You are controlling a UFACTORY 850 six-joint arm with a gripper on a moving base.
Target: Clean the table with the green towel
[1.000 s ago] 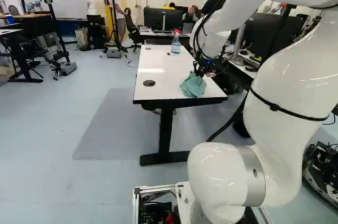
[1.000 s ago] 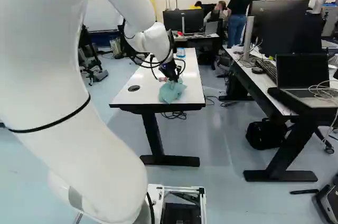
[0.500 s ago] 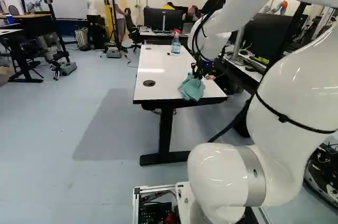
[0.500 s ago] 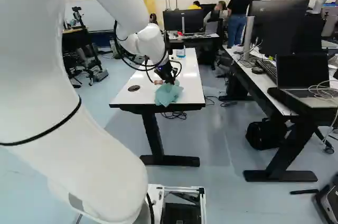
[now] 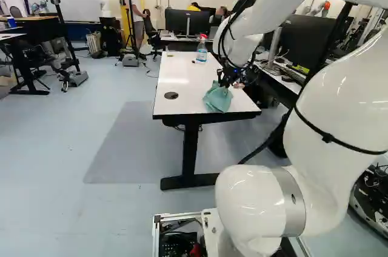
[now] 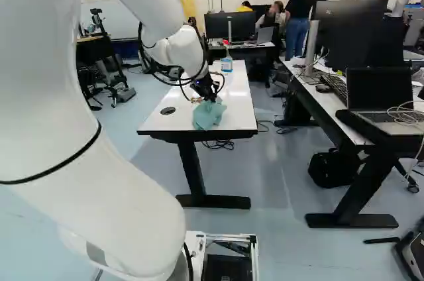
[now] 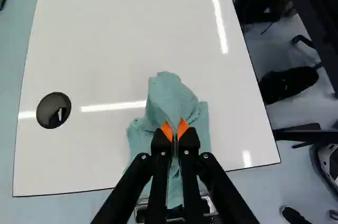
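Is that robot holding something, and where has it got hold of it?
Yes: its gripper pinches the green towel by a bunched-up fold near the middle.

Arm (image 5: 333, 93) is showing glossy white rounded segments, black straps (image 5: 328, 138), looping black cables (image 6: 177, 85), silver band (image 5: 292, 202) low down. Black gripper (image 5: 224, 81) is sporting orange pads (image 7: 167, 130), pale screws (image 7: 206, 155).

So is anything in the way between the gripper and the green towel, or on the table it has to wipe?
Nothing between them: the gripper holds the towel. On the table, a spray bottle stands toward the far end, so wiping there may mean going round it.
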